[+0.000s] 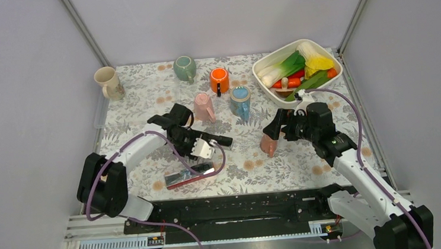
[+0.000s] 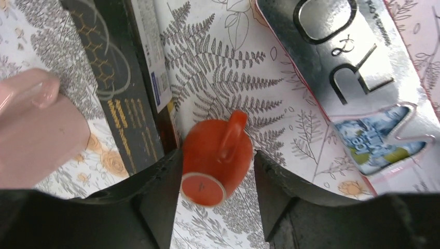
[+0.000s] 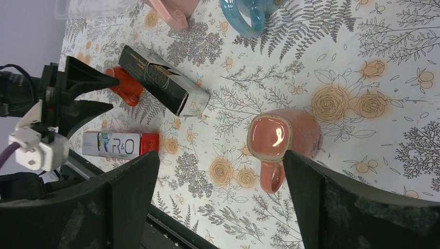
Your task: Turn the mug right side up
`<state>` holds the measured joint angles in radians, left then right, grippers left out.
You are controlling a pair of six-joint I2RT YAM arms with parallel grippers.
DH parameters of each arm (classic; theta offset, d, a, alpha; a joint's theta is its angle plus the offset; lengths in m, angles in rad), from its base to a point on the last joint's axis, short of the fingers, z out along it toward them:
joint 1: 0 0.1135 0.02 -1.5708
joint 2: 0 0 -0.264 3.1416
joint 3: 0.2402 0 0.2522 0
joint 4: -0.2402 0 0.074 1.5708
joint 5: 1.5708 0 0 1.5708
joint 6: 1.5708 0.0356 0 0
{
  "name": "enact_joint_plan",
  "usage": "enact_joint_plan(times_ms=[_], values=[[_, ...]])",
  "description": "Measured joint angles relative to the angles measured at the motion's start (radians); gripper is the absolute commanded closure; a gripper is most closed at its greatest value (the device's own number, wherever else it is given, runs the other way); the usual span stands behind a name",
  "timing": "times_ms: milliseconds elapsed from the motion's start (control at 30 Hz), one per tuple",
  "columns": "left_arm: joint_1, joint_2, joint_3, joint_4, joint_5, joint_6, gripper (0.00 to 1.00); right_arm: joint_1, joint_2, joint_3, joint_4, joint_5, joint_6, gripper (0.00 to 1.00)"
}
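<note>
Grey panels wall in a counter (image 1: 303, 153) covered by a cloth printed with ferns and flowers. Near its front left, a small orange mug (image 2: 207, 171) sits on the cloth beside a black carton (image 2: 129, 104). It is glossy, with a round pale-edged base turned up toward the left wrist camera and its loop handle showing above the body; the mouth is hidden, so whether it stands on its rim or leans I cannot tell. The left gripper (image 2: 215, 155) straddles it, fingers (image 2: 161, 181) closing along both sides, though I cannot tell whether they are actually pressing. A red-and-silver "R&O" packet (image 2: 363, 78) lies just beside.

The right gripper (image 3: 222, 155) hangs with fingers spread wide and nothing in them over a salmon mug (image 3: 283, 136) that appears bottom up, its handle toward the counter's near edge. Further back stand cream (image 1: 108, 81), green (image 1: 184, 68), orange (image 1: 219, 80), pink (image 1: 203, 107) and blue (image 1: 240, 101) mugs, and a white dish (image 1: 257, 71) of vegetables.
</note>
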<state>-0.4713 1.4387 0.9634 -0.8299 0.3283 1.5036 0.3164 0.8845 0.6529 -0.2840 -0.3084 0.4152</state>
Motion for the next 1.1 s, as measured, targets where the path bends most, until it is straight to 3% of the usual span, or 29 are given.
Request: enact_joint_plan(times_ms=[100, 633, 700, 767, 800, 1100], values=[[-0.018, 0.053, -0.001, 0.029, -0.013, 0.005, 0.55, 0.000, -0.012, -0.005, -0.002, 0.000, 0.000, 0.01], [-0.031, 0.151, -0.071, 0.151, -0.154, -0.003, 0.72, 0.000, -0.016, -0.008, -0.003, 0.000, 0.000, 0.01], [-0.032, 0.153, -0.073, 0.166, -0.169, -0.008, 0.80, 0.000, -0.016, -0.008, -0.003, 0.000, 0.000, 0.01], [-0.032, 0.156, -0.074, 0.183, -0.189, -0.014, 0.98, 0.000, -0.016, -0.008, -0.003, 0.000, 0.000, 0.01], [-0.032, 0.160, -0.074, 0.188, -0.200, -0.023, 1.00, 0.000, -0.016, -0.008, -0.003, 0.000, 0.000, 0.01], [-0.019, 0.174, -0.013, 0.180, -0.227, -0.163, 1.00, 0.000, -0.031, -0.008, -0.003, 0.000, 0.004, 0.01]])
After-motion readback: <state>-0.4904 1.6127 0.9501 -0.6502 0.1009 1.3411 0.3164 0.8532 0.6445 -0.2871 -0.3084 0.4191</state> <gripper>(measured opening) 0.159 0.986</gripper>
